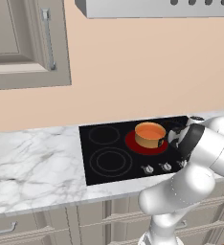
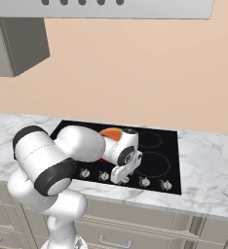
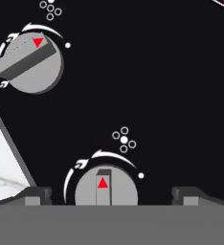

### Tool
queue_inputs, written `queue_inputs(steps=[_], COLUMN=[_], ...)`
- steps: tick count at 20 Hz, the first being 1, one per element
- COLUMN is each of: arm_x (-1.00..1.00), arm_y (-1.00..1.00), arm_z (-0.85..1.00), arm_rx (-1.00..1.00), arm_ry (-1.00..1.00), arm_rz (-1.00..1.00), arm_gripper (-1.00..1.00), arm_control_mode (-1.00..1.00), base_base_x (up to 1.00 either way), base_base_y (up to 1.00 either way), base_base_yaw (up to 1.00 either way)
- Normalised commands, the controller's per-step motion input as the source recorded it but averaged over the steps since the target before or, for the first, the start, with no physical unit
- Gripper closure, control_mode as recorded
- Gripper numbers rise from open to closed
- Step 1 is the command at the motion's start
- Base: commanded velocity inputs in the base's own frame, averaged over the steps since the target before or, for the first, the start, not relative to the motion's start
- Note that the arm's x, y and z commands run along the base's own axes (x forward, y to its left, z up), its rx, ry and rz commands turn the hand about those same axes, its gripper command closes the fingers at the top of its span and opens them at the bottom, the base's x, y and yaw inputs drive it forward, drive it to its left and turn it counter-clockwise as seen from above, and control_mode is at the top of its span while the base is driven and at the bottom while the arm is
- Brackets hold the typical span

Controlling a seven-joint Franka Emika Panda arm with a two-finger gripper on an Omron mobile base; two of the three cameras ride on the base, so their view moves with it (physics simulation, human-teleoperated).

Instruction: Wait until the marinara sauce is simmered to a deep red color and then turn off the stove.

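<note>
Black glass stove (image 1: 109, 143) set flush in a marble counter, with thin grey ring outlines marking its burners and small silver knobs along the front edge. The centre burner glows red beneath a small round tan-orange pot. The marinara sauce (image 1: 150, 130) fills the pot as a smooth, flat orange disc, level near the rim.

A glossy black glass stove (image 1: 109, 158) sits flush in a white counter (image 1: 32, 162) of grey-veined polished marble. The sauce (image 1: 150, 131) lies smooth and flat, a matt orange, in a tan pot (image 1: 150, 139) with a dull finish. Knobs (image 3: 104, 189) look like brushed grey metal. The arm (image 2: 72, 146) is smooth white plastic with dark joints; the cabinets (image 1: 28, 43) are matt taupe.
</note>
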Motion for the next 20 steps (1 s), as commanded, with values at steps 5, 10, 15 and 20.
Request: queue_inputs(steps=[5,10,15,20], arm_x=[0.0,0.0,0.0,0.0], arm_y=[0.0,0.0,0.0,0.0], arm_z=[0.0,0.0,0.0,0.0], arm_rx=[0.0,0.0,0.0,0.0], arm_ry=[0.0,0.0,0.0,0.0], arm_rz=[0.0,0.0,0.0,0.0], arm_gripper=[-1.0,-1.0,-1.0,-1.0], arm_control_mode=[-1.0,-1.0,-1.0,-1.0], base_base_x=[0.0,0.0,0.0,0.0], base_base_y=[0.0,0.0,0.0,0.0], base_base_yaw=[0.0,0.0,0.0,0.0])
